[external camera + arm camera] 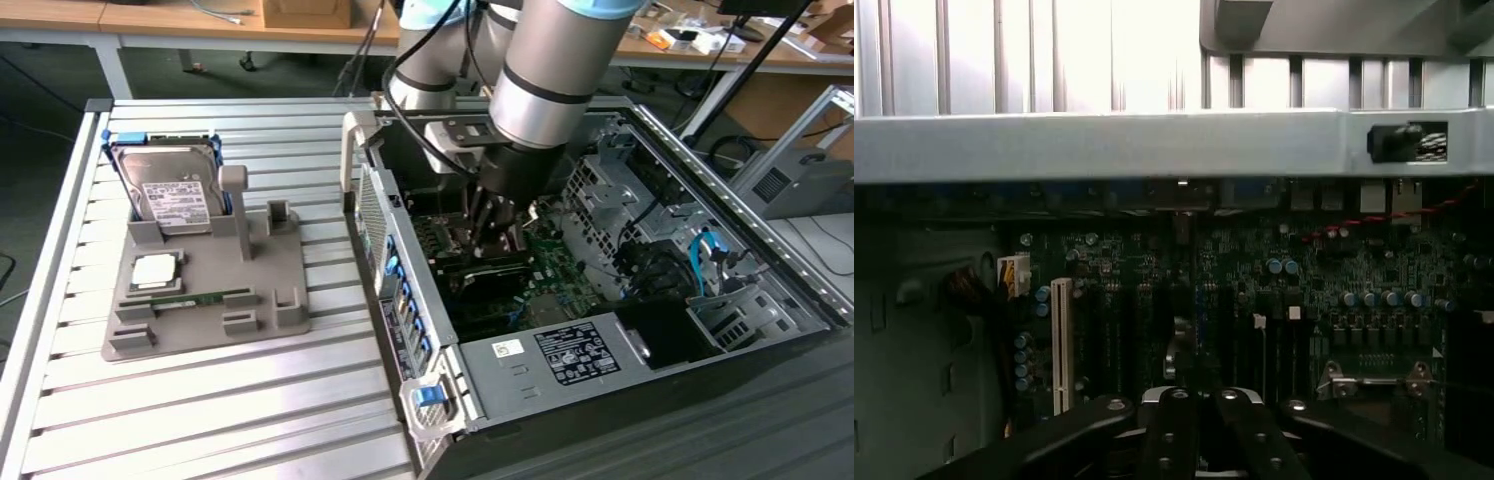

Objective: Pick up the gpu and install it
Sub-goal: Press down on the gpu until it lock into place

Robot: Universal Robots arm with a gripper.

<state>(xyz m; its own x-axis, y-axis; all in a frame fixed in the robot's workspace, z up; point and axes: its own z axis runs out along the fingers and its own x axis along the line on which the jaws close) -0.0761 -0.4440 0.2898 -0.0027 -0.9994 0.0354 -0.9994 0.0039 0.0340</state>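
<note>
Because a card of this kind is thin and is met edge-on from the wrist, the gpu is taken, as a judgement only, to be the narrow dark upright shape with a silvery glint just beyond the fingertips. It stands over the row of long slots on the motherboard. Whether it is seated in a slot or merely held above one cannot be told.

The gripper is seen with its 2 fingers pressed together. Whether the card's edge is pinched between them or they are closed on nothing cannot be told either. A closed, narrow claw is judged to suit this place, since little room is left between the slots and the case wall.

In the exterior view the gripper is lowered deep into the open computer case, pointing straight down at the motherboard. That upright pose is judged to be chosen so that a card can be pushed squarely into its slot. 1 white slot stands well apart from the fingertips.

Outside the case, on the exterior view's left, a grey tray is laid on the slatted table. On the tray, 1 hard drive is propped upright, and 1 processor chip lies flat and 1 memory stick stands on its long edge, each kept in its own seat within the arm's reach.
</note>
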